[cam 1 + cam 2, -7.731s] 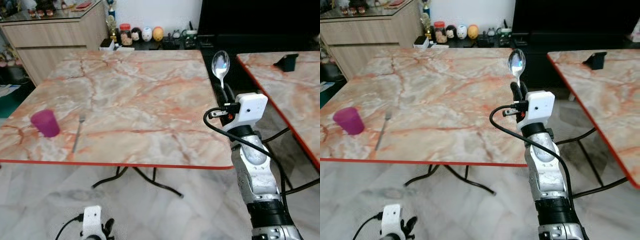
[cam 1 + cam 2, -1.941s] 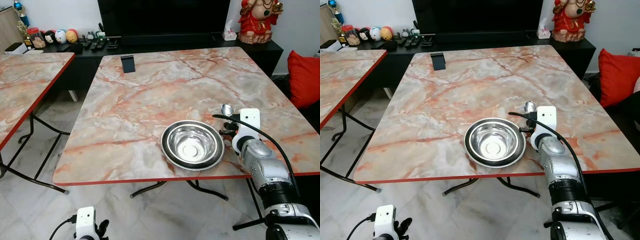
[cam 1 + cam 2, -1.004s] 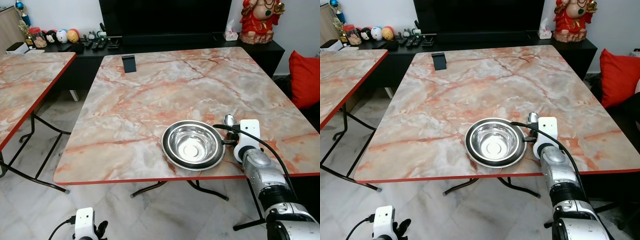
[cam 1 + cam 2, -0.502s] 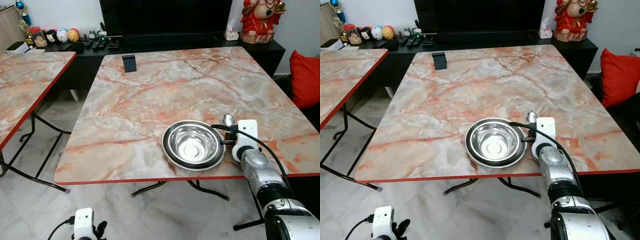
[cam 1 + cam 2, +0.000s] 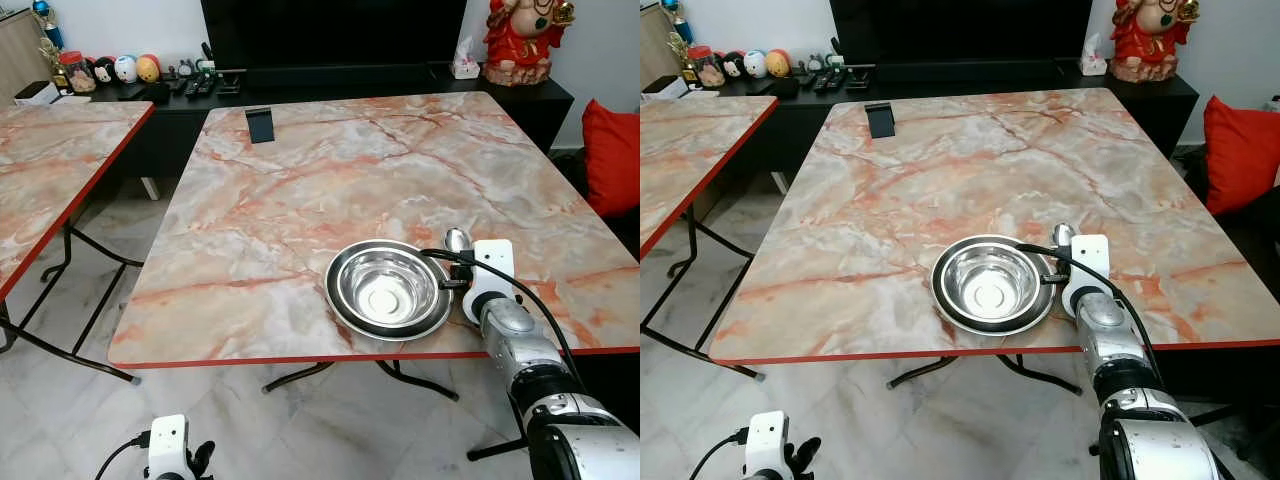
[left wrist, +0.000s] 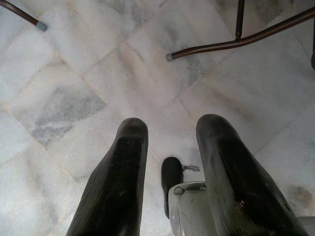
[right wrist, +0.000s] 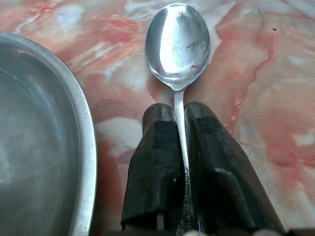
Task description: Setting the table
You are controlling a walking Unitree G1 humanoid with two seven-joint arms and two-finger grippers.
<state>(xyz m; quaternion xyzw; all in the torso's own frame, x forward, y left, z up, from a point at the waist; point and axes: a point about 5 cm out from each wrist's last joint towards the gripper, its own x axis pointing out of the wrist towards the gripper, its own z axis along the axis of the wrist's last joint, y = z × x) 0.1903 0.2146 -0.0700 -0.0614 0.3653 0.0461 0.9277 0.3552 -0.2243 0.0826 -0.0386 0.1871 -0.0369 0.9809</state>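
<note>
A steel bowl [image 5: 386, 288] sits near the front edge of the marble table [image 5: 300, 190]. Just to its right, my right gripper [image 5: 453, 262] is shut on a metal spoon [image 5: 457, 240], low over the tabletop. In the right wrist view the spoon [image 7: 178, 44] points away from the fingers [image 7: 157, 162], its handle pinched between them, beside the bowl's rim [image 7: 83, 147]. Whether the spoon touches the table I cannot tell. My left gripper [image 6: 170, 142] hangs open over the floor, holding nothing.
A small black stand [image 5: 259, 124] sits at the table's far left corner. A second marble table [image 5: 50, 170] stands to the left. A black TV cabinet [image 5: 330, 80] runs along the back, a red cushion [image 5: 615, 155] lies at right. Table legs [image 6: 236, 42] cross the tiled floor.
Earlier I held the spoon upright by another table with a pink cup and fork. Over the last second the right gripper has barely shifted beside the bowl.
</note>
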